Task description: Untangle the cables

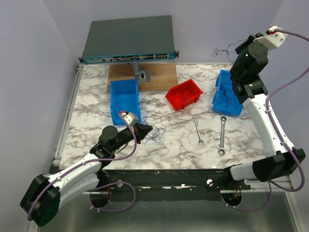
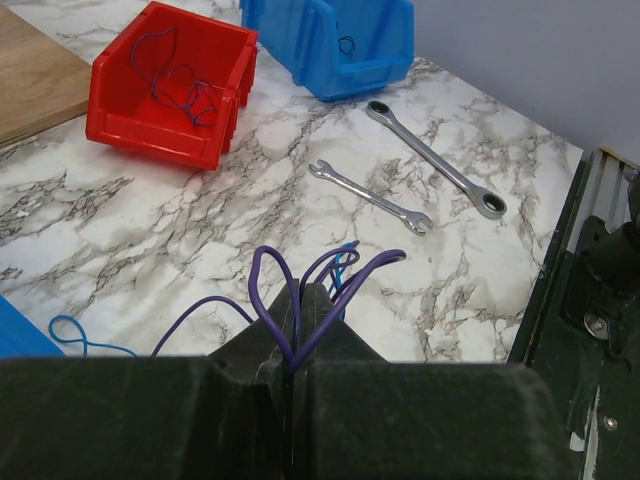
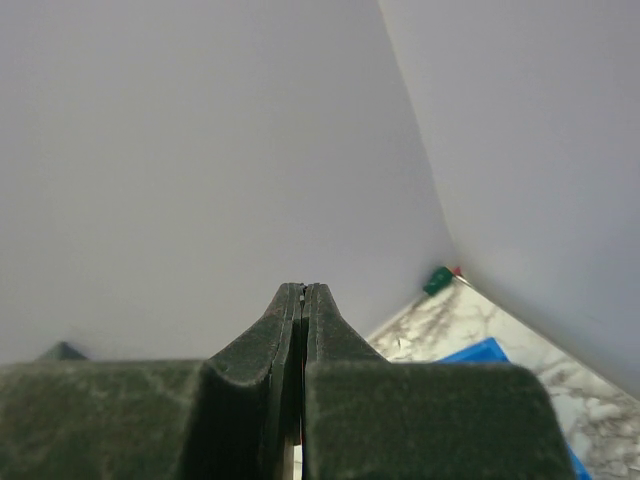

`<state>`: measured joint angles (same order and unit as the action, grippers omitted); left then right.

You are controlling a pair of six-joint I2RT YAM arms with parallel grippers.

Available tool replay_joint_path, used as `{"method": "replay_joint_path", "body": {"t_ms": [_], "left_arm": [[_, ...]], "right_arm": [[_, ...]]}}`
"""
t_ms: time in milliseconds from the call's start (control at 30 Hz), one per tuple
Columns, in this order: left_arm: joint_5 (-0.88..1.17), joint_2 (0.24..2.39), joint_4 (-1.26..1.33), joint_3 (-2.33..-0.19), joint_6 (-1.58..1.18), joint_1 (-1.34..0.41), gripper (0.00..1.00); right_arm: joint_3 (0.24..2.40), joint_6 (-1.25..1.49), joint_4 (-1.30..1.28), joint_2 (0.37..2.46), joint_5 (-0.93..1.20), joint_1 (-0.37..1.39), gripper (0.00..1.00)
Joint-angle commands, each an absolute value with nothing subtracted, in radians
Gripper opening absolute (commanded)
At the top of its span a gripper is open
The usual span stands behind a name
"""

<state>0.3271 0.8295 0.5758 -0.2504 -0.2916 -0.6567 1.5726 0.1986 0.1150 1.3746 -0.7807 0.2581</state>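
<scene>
Left wrist view: the left gripper (image 2: pixel 305 305) is clamped tight on the looped purple and blue cables (image 2: pixel 330 280), low over the marble table (image 2: pixel 150 220).
From above, the tangle trails onto the tabletop near one blue bin (image 1: pixel 124 99); more thin wire lies in the red bin (image 2: pixel 165 85) and the other blue bin (image 1: pixel 227 92). The right gripper (image 3: pixel 303 292) is raised by the back wall, fingers pressed together. A fine dark strand (image 1: pixel 224 50) hangs beside it, possibly pinched, though it is too thin to confirm. Two wrenches (image 1: pixel 222 135) lie between the arms.
</scene>
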Motion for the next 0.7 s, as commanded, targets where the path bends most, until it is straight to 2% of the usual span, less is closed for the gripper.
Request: {"method": "replay_joint_path", "body": {"t_ms": [0,500,667], "left_arm": [[0.352,0.827,0.599,-0.271,-0.278,-0.662,0.0],[0.352,0.827,0.6,-0.273,-0.276,-0.661,0.0],[0.348,0.821,0.598,-0.269,-0.275,-0.661,0.0]], "right_arm": [[1.534,0.28,0.072,1.39,-0.805,0.199,0.01],[1.261,0.431,0.08,1.325,-0.75,0.072,0.01],[1.19,0.488,0.09,1.373,-0.774,0.028,0.01]]}}
